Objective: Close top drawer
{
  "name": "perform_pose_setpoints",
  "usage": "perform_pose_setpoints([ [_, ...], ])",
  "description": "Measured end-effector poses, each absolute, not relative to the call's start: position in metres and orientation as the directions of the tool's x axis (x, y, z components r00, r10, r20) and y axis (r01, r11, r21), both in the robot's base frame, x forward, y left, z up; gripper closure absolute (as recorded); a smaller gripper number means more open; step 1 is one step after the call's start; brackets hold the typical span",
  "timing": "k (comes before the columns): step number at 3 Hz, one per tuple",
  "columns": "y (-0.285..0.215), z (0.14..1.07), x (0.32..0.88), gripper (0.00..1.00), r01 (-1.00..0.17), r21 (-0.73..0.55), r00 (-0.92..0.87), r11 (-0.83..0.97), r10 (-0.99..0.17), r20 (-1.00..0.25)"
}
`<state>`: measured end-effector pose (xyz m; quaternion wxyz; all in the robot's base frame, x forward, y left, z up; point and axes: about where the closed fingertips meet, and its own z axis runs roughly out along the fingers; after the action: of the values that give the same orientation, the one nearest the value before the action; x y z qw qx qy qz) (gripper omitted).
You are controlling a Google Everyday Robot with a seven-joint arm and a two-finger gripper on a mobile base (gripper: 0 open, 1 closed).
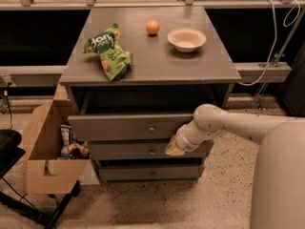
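Note:
The top drawer (119, 127) is a wide grey front panel with a small round knob (151, 129). It stands partly pulled out of the grey cabinet (157, 70), with a dark gap above it. My gripper (174, 149) is at the end of the white arm. It sits against the lower right part of that drawer front, just right of the knob and in front of the middle drawer (128, 150). The bottom drawer (143, 173) lies below.
On the cabinet top lie a green snack bag (108, 51), an orange (152, 27) and a white bowl (186, 38). An open cardboard box (45, 175) with snacks stands left of the drawers. A cable (271, 42) hangs at the right by a rail.

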<state>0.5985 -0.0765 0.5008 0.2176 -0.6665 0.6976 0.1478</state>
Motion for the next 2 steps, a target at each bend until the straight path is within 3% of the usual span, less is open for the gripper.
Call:
perform_pose_setpoints([
  [2, -0.086, 0.521, 0.615, 1.0, -0.955, -0.207, -0.086, 0.214, -0.865, -0.495],
])
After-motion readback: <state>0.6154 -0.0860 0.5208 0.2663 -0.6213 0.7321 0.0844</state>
